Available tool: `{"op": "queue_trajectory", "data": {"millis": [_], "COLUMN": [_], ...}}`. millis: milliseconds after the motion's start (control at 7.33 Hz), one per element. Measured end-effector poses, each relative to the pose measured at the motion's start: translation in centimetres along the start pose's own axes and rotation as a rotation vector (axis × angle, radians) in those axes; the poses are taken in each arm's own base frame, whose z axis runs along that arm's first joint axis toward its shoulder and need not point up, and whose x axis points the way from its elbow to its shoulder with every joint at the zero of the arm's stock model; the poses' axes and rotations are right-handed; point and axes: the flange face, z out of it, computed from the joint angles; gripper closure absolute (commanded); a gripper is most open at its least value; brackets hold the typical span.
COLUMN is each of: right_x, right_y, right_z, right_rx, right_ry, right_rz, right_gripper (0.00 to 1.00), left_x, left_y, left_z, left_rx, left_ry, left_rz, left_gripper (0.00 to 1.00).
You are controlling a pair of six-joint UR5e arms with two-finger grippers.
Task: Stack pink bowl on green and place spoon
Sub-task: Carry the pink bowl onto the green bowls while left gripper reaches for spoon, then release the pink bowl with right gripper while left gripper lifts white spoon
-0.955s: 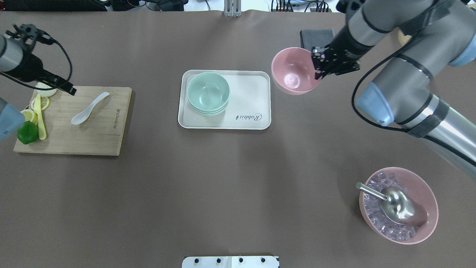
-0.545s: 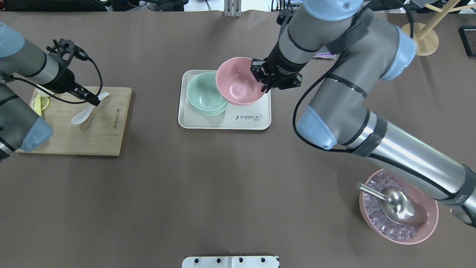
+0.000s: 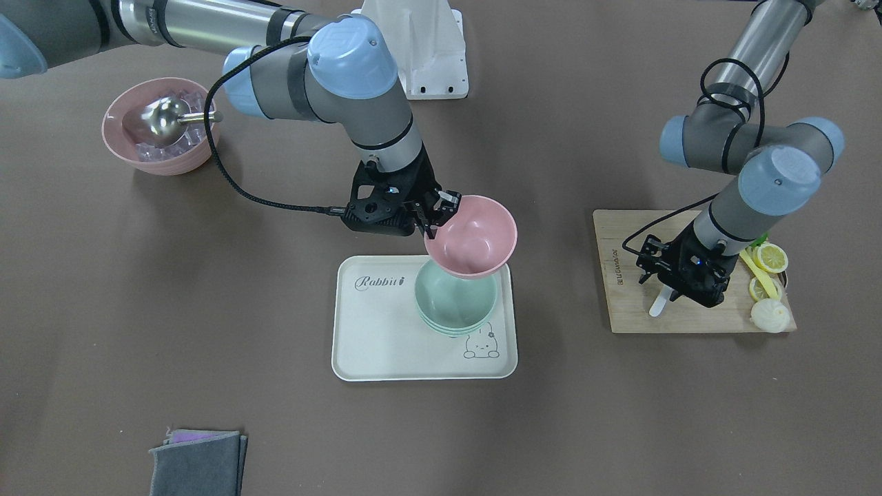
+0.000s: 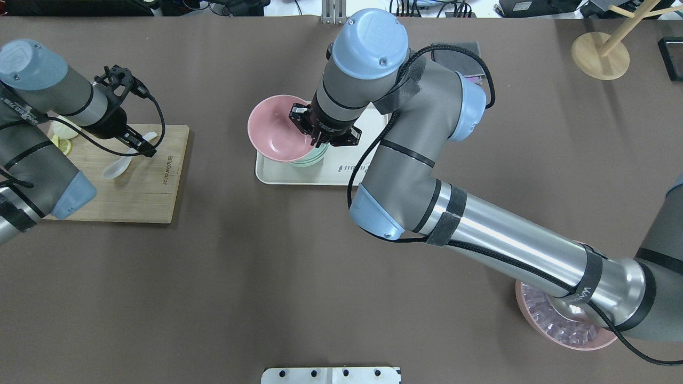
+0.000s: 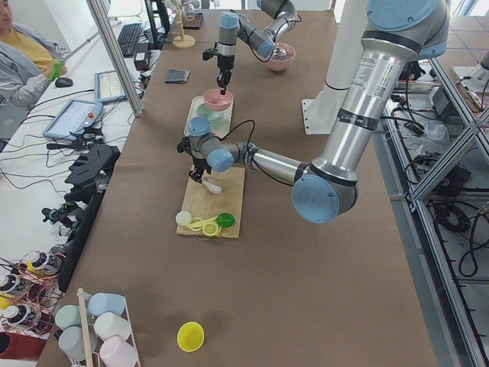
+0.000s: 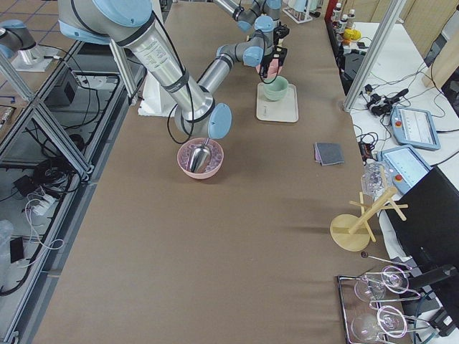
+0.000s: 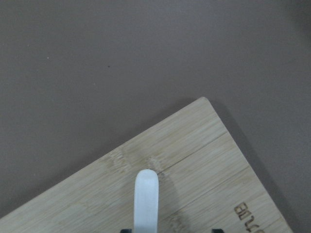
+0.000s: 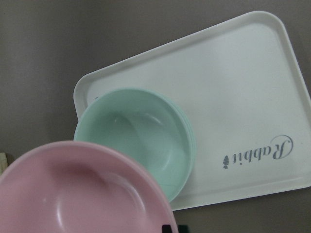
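The pink bowl point(image 3: 475, 238) was gripped by the right gripper point(image 3: 431, 213) over the green bowls point(image 3: 455, 303) on the tray point(image 3: 379, 344); the spoon point(image 4: 114, 168), on the board point(image 4: 139, 197), was straddled by the parted left gripper point(image 4: 145, 150).

A robotics lab. In the left side view, an operator point(image 5: 21, 46) sits at ten o'clock by a bench with a tablet point(image 5: 72, 118), a keyboard point(image 5: 128, 37) and loose cables point(image 5: 30, 149). An aluminium post point(image 5: 114, 57) stands beside the brown-matted table point(image 5: 306, 290). Industrial arms point(image 5: 359, 99) rise from a white pedestal point(image 5: 319, 115) at one o'clock. In the right side view, an open metal frame point(image 6: 43, 129) with wiring stands at nine o'clock.
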Motion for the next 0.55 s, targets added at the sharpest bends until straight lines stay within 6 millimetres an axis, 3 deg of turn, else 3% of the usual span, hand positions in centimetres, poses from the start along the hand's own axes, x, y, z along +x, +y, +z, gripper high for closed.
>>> {"op": "queue_trajectory", "data": {"millis": [136, 409, 545], "right_x": [-0.3, -0.6, -0.4], "right_y": [0.4, 0.6, -0.3], "right_z": [0.3, 1.2, 1.7], "right_rx": [-0.001, 0.010, 0.021], "right_ry": [-0.001, 0.000, 0.001], "right_rz": [0.002, -0.002, -0.006], "right_gripper": [1.00, 1.00, 1.00], "left_x": [-0.5, -0.8, -0.7], "left_y": [0.3, 0.3, 0.2], "left_z": [0.5, 0.9, 0.9], "left_rx": [-0.010, -0.022, -0.023], "left_ry": [-0.008, -0.015, -0.013], "left_rz": [0.001, -0.009, -0.012], "left_gripper": [0.95, 1.00, 1.00]}}
